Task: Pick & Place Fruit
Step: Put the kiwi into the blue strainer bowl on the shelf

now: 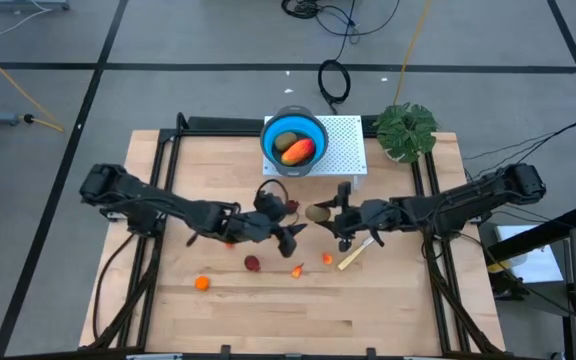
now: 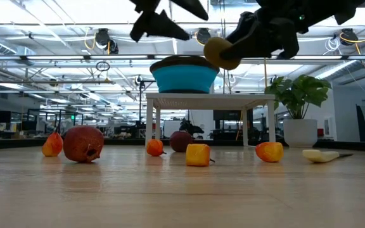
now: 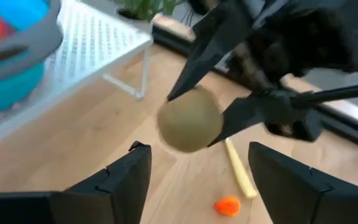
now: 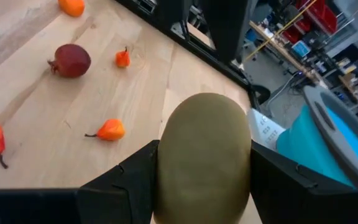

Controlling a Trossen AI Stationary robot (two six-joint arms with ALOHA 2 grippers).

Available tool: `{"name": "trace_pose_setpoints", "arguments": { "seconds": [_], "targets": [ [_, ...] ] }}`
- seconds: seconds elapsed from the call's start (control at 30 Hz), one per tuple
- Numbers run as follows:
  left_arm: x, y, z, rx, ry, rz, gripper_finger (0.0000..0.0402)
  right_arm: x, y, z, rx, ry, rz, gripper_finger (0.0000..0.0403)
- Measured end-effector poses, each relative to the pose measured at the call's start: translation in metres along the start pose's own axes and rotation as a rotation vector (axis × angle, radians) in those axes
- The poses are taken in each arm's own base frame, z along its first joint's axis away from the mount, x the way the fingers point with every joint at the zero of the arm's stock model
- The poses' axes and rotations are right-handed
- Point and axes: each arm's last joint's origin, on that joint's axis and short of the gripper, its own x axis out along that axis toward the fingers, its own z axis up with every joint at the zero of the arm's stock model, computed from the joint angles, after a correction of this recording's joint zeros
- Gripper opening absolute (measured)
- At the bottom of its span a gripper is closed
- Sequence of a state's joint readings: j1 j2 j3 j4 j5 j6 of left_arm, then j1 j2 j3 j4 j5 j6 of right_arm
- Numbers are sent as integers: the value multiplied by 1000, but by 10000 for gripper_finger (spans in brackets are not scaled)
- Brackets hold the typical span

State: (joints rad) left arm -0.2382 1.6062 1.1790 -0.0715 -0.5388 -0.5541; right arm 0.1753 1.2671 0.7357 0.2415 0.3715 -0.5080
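From above, the right tool (image 1: 330,216) grasps a brownish-green oval fruit (image 1: 317,212) mid-worktop (image 1: 388,300); the left tool (image 1: 286,232) faces it, released; a blue bowl (image 1: 294,131) holds two fruits. At table height, the oval (image 2: 221,52) hangs above the scattered pieces. On the right wrist, both fingers (image 4: 126,186) clamp the oval (image 4: 204,158).

Two arms, matte black, chunky jointed segments. Left arm (image 1: 158,208) enters at frame left, right arm (image 1: 468,200) at frame right. Black cables run along links, possibly loose loops near bases. Fingers (image 3: 124,180) dark, flat, angular, tapered tips, low in wrist frames.
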Motion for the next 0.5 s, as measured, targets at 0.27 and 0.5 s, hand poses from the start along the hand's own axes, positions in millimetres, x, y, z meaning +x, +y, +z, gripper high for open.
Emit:
{"name": "trace_pose_setpoints", "arguments": {
  "seconds": [0.27,0.5],
  "targets": [
    [20,-7,-6,-35,-3,-76,314,-2,6,1,-28,15,6,203],
    [28,-9,-8,-67,-32,-82,321,-3,7,1,-32,15,12,203]
  ]
}}
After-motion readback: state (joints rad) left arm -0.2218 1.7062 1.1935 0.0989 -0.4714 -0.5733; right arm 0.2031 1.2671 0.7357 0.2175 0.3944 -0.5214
